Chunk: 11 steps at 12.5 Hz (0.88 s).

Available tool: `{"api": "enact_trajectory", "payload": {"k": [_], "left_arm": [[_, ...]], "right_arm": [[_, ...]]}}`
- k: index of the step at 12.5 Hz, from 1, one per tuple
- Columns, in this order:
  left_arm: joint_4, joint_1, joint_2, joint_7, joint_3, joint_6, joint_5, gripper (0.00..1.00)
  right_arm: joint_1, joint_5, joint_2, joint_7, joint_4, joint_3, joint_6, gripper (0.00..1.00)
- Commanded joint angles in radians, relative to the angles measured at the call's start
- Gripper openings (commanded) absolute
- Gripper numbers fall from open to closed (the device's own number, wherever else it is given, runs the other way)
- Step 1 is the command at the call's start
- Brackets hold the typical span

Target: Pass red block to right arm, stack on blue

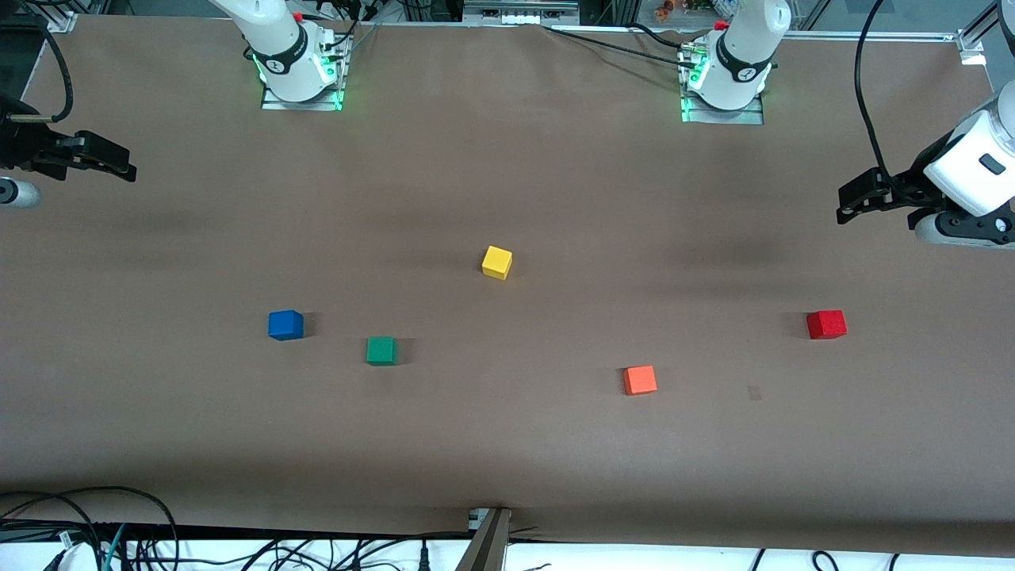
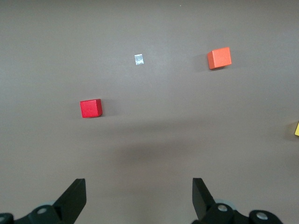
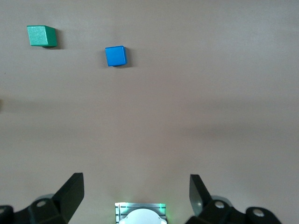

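Note:
The red block (image 1: 826, 324) lies on the brown table toward the left arm's end and shows in the left wrist view (image 2: 90, 108). The blue cube (image 1: 285, 325) lies toward the right arm's end and shows in the right wrist view (image 3: 116, 56). My left gripper (image 1: 850, 202) hangs open and empty over bare table at the left arm's end, apart from the red block; its fingers stand wide in the left wrist view (image 2: 139, 186). My right gripper (image 1: 119, 164) hangs open and empty over the right arm's end, apart from the blue cube, as the right wrist view (image 3: 136, 182) shows.
A green cube (image 1: 381, 350) lies beside the blue one. A yellow cube (image 1: 497, 262) lies mid-table. An orange-red cube (image 1: 640, 380) lies nearer the front camera than the red block, with a small tape mark (image 1: 754, 392) beside it. Cables hang along the table's front edge.

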Motion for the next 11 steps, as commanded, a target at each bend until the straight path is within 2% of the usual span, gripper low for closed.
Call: {"api": "enact_trajectory", "payload": {"k": [1, 11], "left_arm": [[0.020, 0.000, 0.006, 0.013, -0.001, -0.024, 0.000, 1.00], [0.023, -0.003, 0.022, 0.007, -0.001, -0.041, -0.002, 1.00]], "right_arm": [[-0.007, -0.011, 0.010, -0.020, 0.022, 0.003, -0.006, 1.00], [-0.008, -0.011, 0.010, -0.020, 0.022, 0.003, -0.001, 1.00]]}}
